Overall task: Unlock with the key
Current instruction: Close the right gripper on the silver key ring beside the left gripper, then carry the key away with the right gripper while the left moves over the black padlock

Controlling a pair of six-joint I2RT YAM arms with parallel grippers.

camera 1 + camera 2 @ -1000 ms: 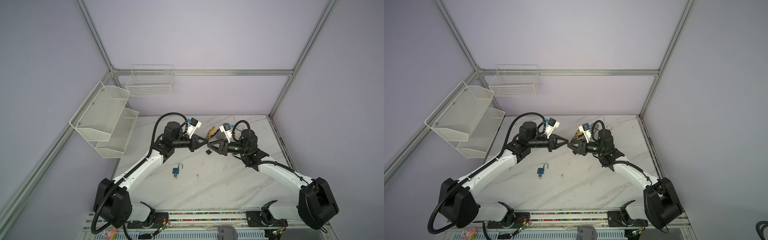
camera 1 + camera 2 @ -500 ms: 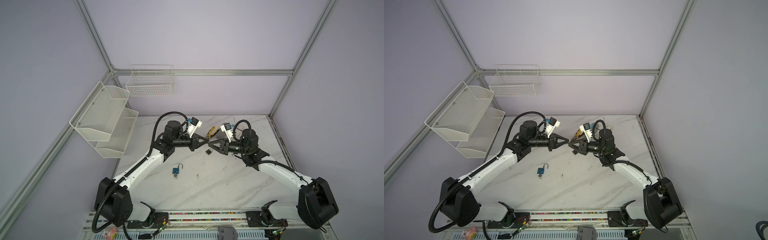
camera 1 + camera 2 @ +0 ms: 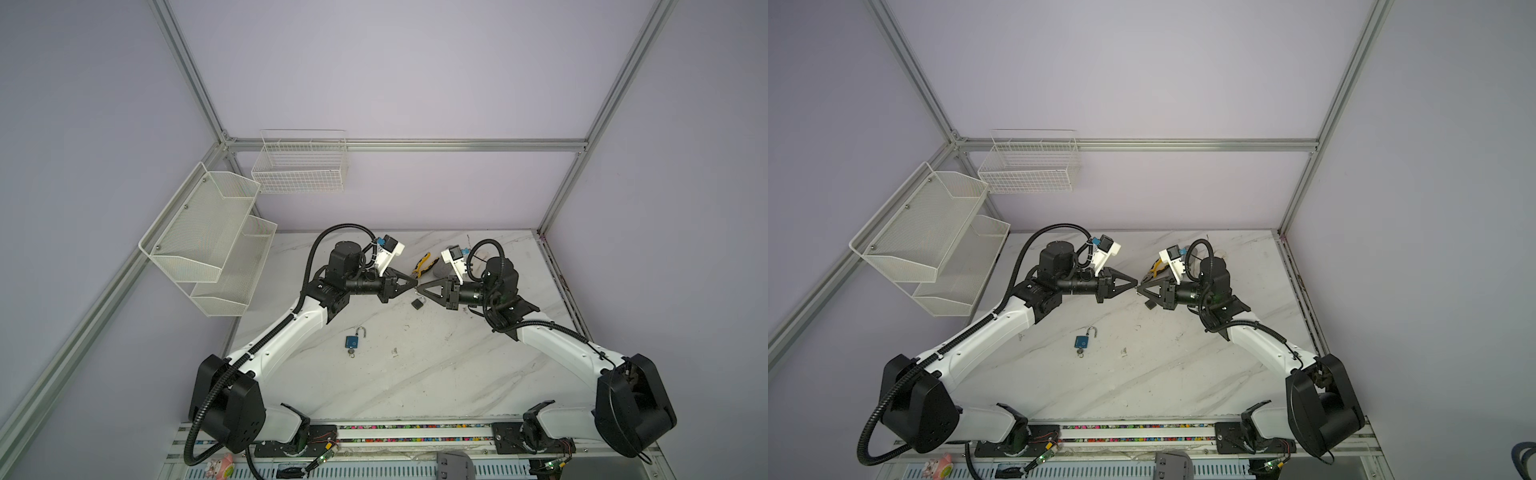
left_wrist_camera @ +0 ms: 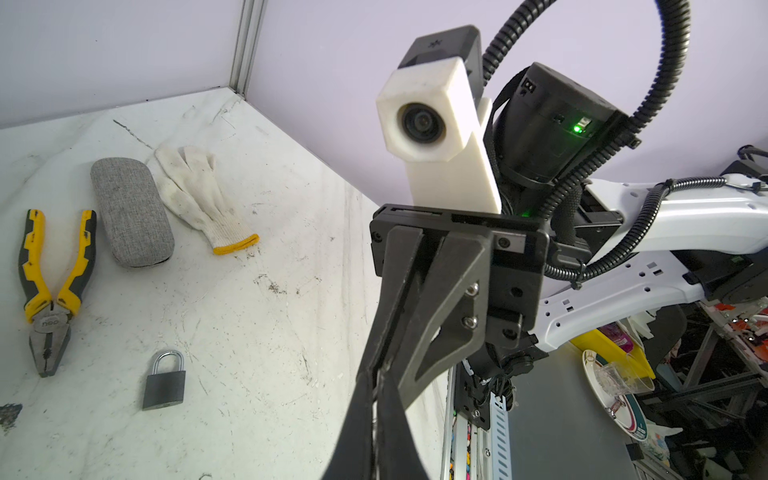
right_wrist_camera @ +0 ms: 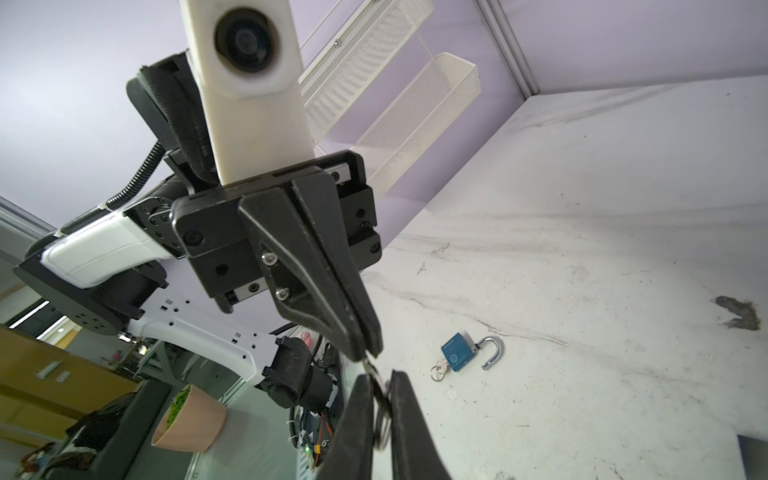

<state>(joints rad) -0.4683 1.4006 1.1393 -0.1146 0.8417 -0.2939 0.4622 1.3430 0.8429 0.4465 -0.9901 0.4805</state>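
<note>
Surface: white marble-patterned surface (image 3: pixel 457 374), scuffed and speckled, boxed in by plain lilac walls and aluminium posts.
Both top views: we see the two arms lean inward, their black tips meeting above the middle of the surface; anything held there is too small for us to make out.
Left side: the left pincer (image 5: pixel 365 351) has its jaws fully together, pinching a small metal key (image 5: pixel 368 365) at the very tips.
Right side: the right pincer (image 4: pixel 376 365) has its wedge-shaped fingers closed to a slim gap. Only the right wrist view shows us the thin wire key ring (image 5: pixel 385 409) caught between them.
Lock one: the dark padlock (image 4: pixel 164 386) is a matte grey block with a bright shackle pushed home, lying flat close under the meeting tips.
Lock two: the blue padlock (image 5: pixel 457 357) has its shackle swung open and its own small key in the base. It lies nearer the front edge, well apart from the other.
Left wrist view: it lays out yellow-and-black pliers (image 4: pixel 50 322), an oval grey fabric case (image 4: pixel 131 212) and a knitted white glove (image 4: pixel 195 199) with a yellow cuff, side by side.
Wall: white mesh shelves (image 3: pixel 208 232) and a wire basket (image 3: pixel 299 166).
</note>
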